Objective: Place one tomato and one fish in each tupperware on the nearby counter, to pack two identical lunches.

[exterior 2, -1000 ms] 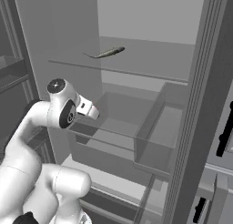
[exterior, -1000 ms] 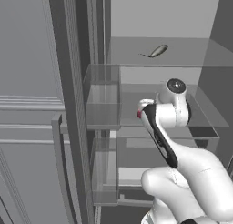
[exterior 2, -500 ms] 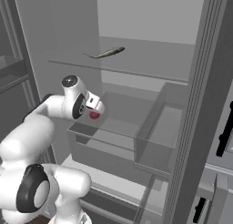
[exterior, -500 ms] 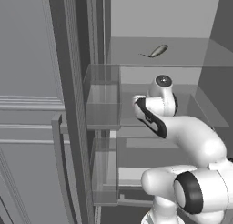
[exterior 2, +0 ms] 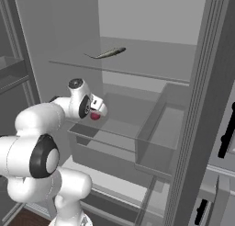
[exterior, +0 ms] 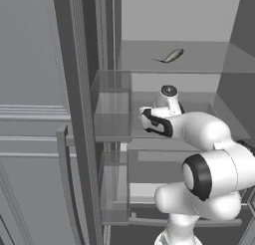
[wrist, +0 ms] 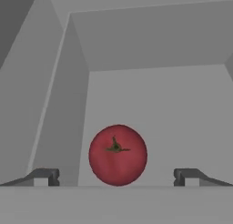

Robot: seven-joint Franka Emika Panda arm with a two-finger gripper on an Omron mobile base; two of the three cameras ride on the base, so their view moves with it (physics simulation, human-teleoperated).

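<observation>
Grey fridge interior surrounds the arm. Gripper stands with jaws fully apart, nothing between them. Tomato lies just ahead of the fingertips, centred between them, on the grey shelf floor; it also shows red beside the hand in the right base view. Fish lies on the glass shelf above, well apart from the hand.

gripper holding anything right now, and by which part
Nothing is held. The gripper is open, its fingertips standing wide on either side of the tomato without touching it.
</observation>
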